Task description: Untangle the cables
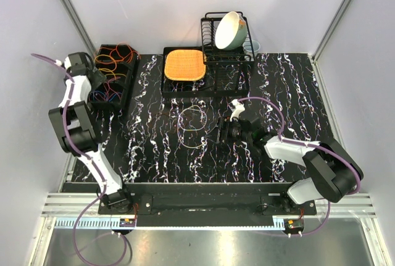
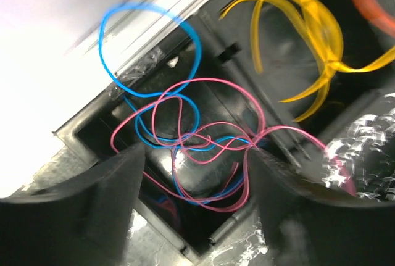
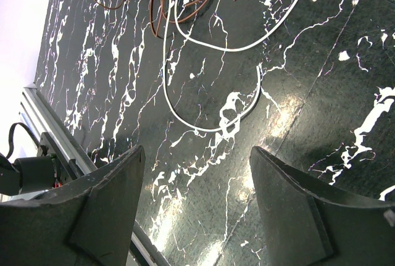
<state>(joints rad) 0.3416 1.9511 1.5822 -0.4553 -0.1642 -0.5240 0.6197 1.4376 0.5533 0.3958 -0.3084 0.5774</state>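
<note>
- Left claw (image 2: 194, 152) open wide, holding nothing; pink cable (image 2: 216, 84) and blue cable (image 2: 148, 10) tangled in black bin (image 2: 284, 62) just ahead
- Right claw (image 3: 197, 150) open wide, empty, above worktop (image 3: 308, 124); white cable (image 3: 234, 49) lies there

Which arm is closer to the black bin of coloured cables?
Left. The left gripper hangs over the bin, above blue and pink cables; the right gripper hovers over the table, away from it.

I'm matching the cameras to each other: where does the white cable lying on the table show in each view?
Top external: the white cable lies looped near the table's centre.
Left wrist: not in it.
Right wrist: the white cable curves across the upper middle.
Shared landmark: the black marbled tabletop.
</note>
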